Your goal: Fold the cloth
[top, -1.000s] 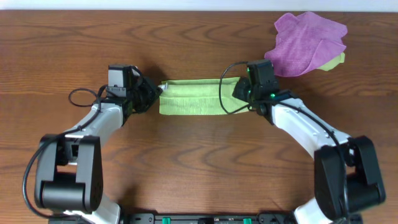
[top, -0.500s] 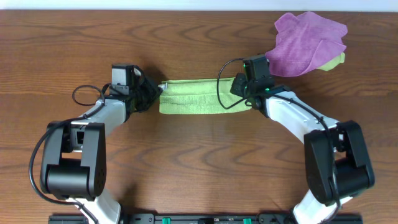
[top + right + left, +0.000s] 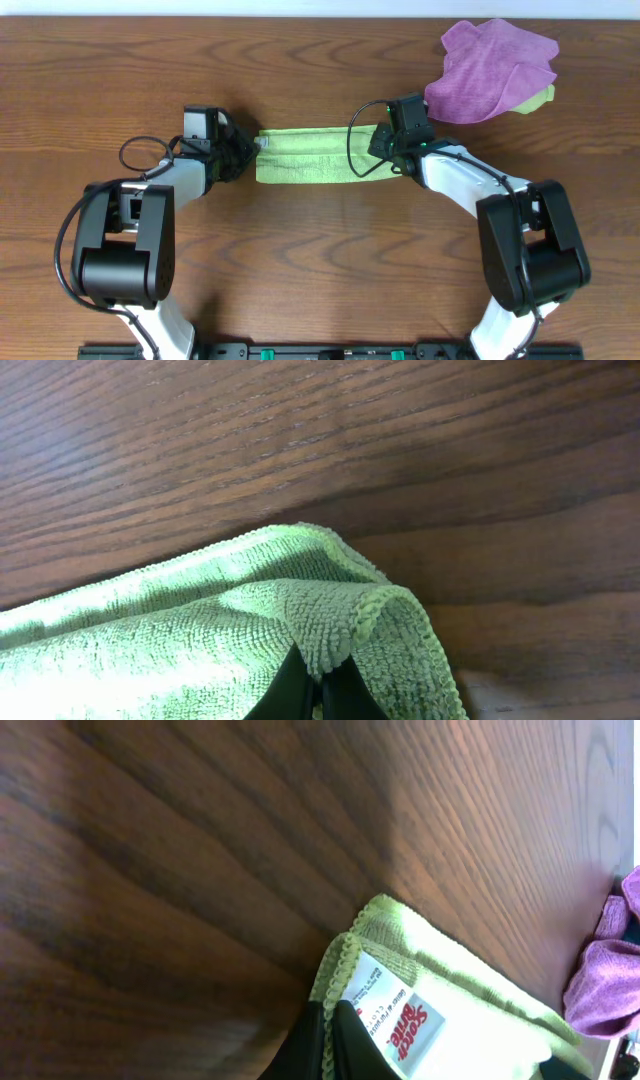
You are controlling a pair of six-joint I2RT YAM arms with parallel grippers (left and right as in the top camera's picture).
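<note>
Your cloth lies as a narrow folded strip on the bench, near the purple cloth but apart from it. Your left hand pinches the end farther from the purple cloth, and your right hand pinches the nearer end.

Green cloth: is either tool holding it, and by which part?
Both. The left tool pinches the cloth at its left-end corner beside the label; the right tool pinches its right-end folded edge.
</note>
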